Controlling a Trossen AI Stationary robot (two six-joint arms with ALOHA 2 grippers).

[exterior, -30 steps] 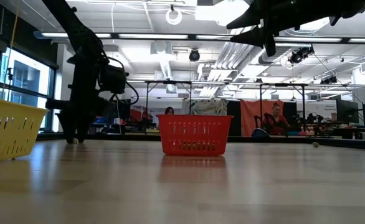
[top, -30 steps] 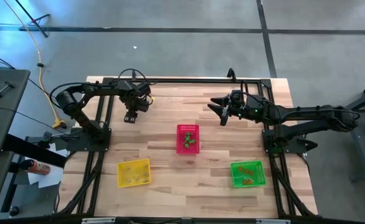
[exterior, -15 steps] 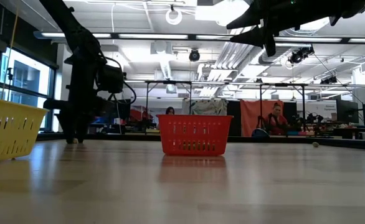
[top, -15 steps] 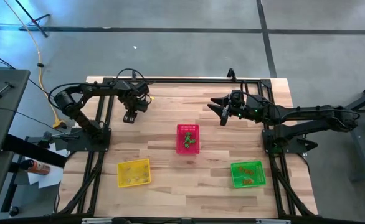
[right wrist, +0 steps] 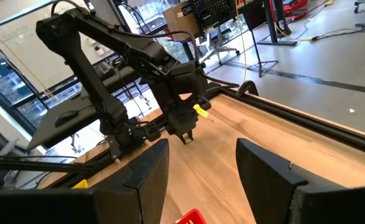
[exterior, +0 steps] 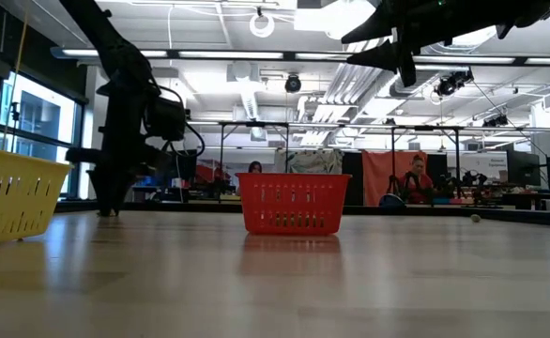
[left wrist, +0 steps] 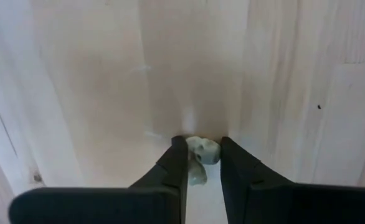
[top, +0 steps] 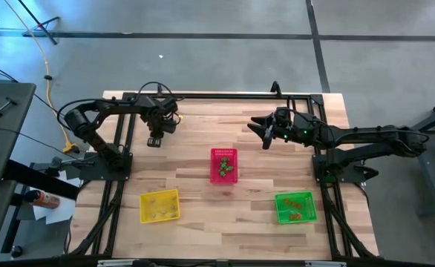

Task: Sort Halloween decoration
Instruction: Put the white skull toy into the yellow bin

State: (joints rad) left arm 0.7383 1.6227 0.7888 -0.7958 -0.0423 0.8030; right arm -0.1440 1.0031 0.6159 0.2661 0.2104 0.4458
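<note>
My left gripper [top: 154, 141] points straight down at the table's far left part, its fingertips on the wood. In the left wrist view a tiny pale greenish trinket [left wrist: 202, 151] sits between its two dark fingers, which are shut on it. My right gripper [top: 266, 134] hangs open, high above the far middle of the table, pointing level toward the left arm with nothing between its fingers [right wrist: 146, 175]. The red basket [top: 224, 165], yellow basket [top: 159, 205] and green basket [top: 296, 207] each hold small trinkets. My left gripper pinches the pale trinket between its two fingertips [left wrist: 177, 155], one on each side [left wrist: 215, 153]. The fingers come from above, pointing down. The trinket rests on the wooden table top between them.
The red basket stands mid-table, the yellow one near left, the green one near right. A black frame rail [top: 217, 95] runs along the far edge. A small round thing [exterior: 476, 218] lies far off on the table in the low view. People sit in the room behind.
My left gripper has stayed in place over the trinket and its fingers have drawn together, from a wide stance to a narrow one. My right gripper has kept still.
</note>
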